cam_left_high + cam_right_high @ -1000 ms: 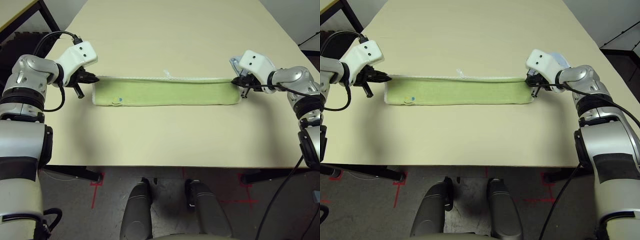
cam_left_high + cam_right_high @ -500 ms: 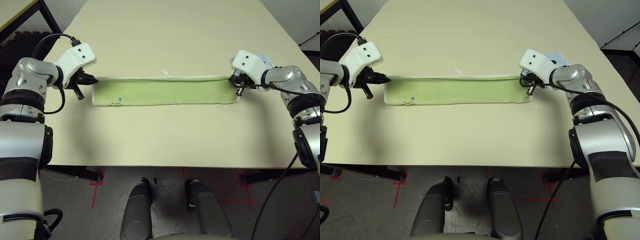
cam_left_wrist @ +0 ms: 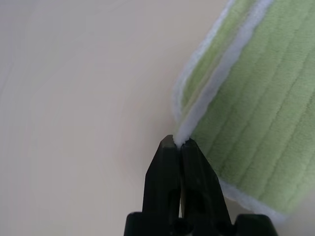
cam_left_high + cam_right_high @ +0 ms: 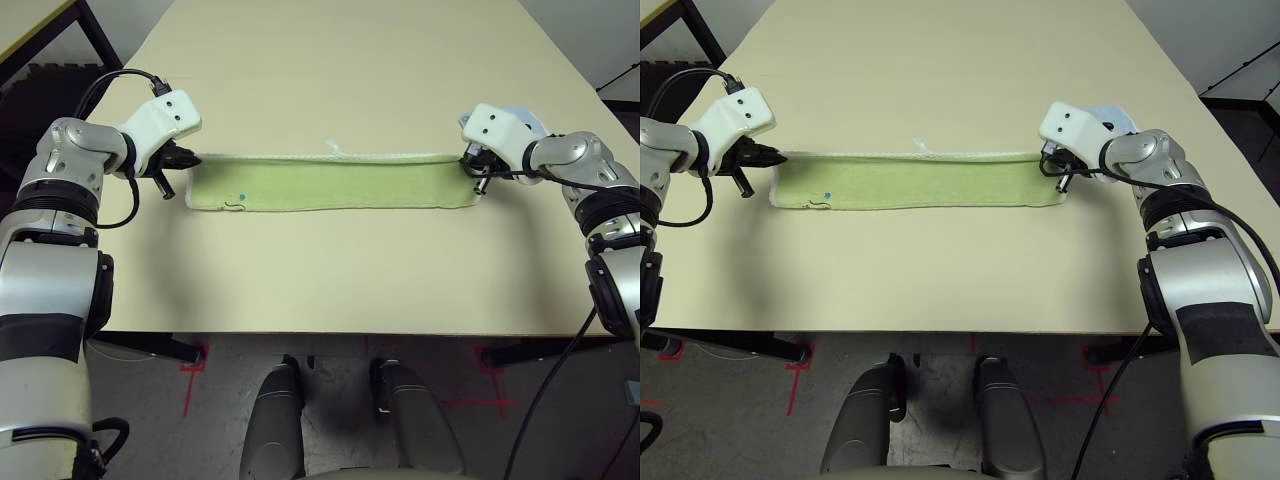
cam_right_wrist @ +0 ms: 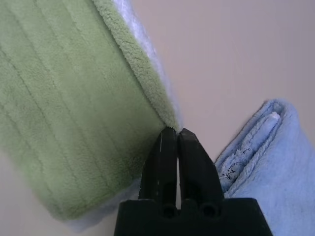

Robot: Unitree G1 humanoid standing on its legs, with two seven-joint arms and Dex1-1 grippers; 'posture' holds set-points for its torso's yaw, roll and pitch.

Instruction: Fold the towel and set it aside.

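We see a pale beige tabletop [image 4: 330, 80]. On it lies the light green towel [image 4: 335, 183], folded into a long narrow strip with a white trimmed edge along its far side. Just beyond the towel's right end, a folded light blue towel [image 5: 268, 157] rests on the tabletop, close beside the green corner.

We see bright, even light from above on the table [image 4: 330, 80], without glare. Only soft, short shadows lie under our arms. In the wrist views our near black fingers [image 3: 165, 177] look slightly soft.
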